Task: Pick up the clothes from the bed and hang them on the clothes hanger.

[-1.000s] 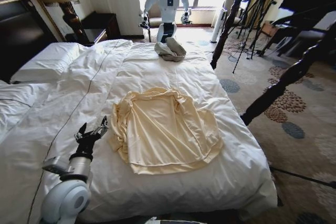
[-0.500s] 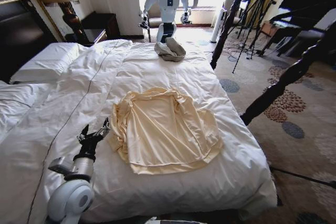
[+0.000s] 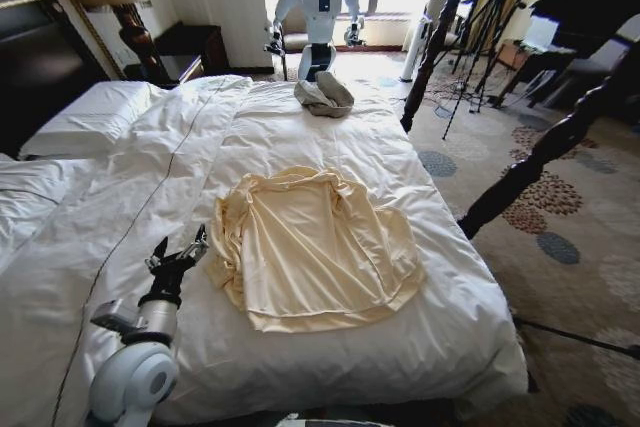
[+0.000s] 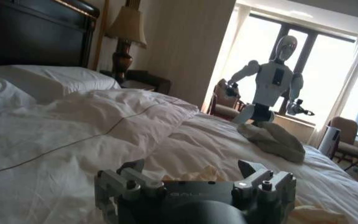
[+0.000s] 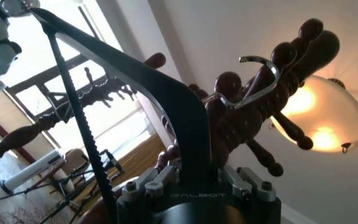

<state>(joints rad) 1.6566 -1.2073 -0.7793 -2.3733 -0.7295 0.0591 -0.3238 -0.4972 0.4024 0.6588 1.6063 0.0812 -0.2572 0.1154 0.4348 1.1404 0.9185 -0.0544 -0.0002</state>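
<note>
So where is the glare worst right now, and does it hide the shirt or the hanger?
Head view: the window behind the bed is blown out, yet the cream shirt beside the open left gripper is evenly lit. Left wrist view: the same window washes out the far background. Right wrist view: the black hanger, gripped by the right gripper, is a backlit silhouette against window and glowing ceiling lamp.

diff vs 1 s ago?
Left gripper eased slightly down and back toward the robot early in that second, then held; fingers open, just off the shirt edge on the bed. Nothing taken hold of or let go. Shirt unmoved; right gripper shut on the clothes hanger.
</note>
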